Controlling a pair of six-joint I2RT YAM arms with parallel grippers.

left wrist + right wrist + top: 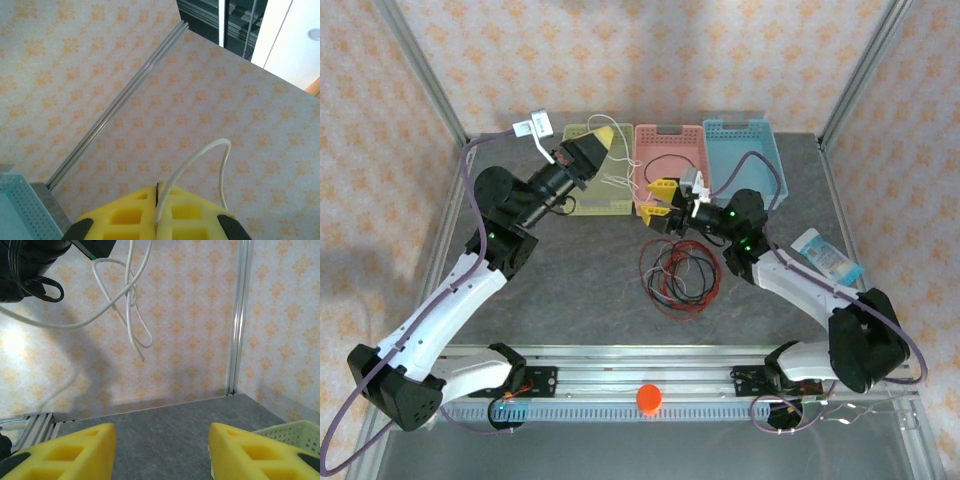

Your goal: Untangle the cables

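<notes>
Pinching a thin, smooth white cable tight between the blocky yellow foam pads of the left tool, with the round strand arching up out of the seam and curving back down. Holding the left tool raised up and to the left of the pink basket, above the pale yellow mesh basket just beside it. Letting the white cable dangle from there in loose, springy loops, and crossing the white cable over itself in a slack knot against the patterned wall.

Spreading the right tool apart and grasping nothing, its two cut-out foam wedges standing well clear of each other. Hovering the right tool over the near rim of the pink basket.

Leaving the red and black wires lying in overlapping round coils, a thin glossy tangle, on the speckled grey surface just in front of the pink basket. Showing a perforated blue basket, rectangular and thin-walled, just beside the pink basket on its right.
</notes>
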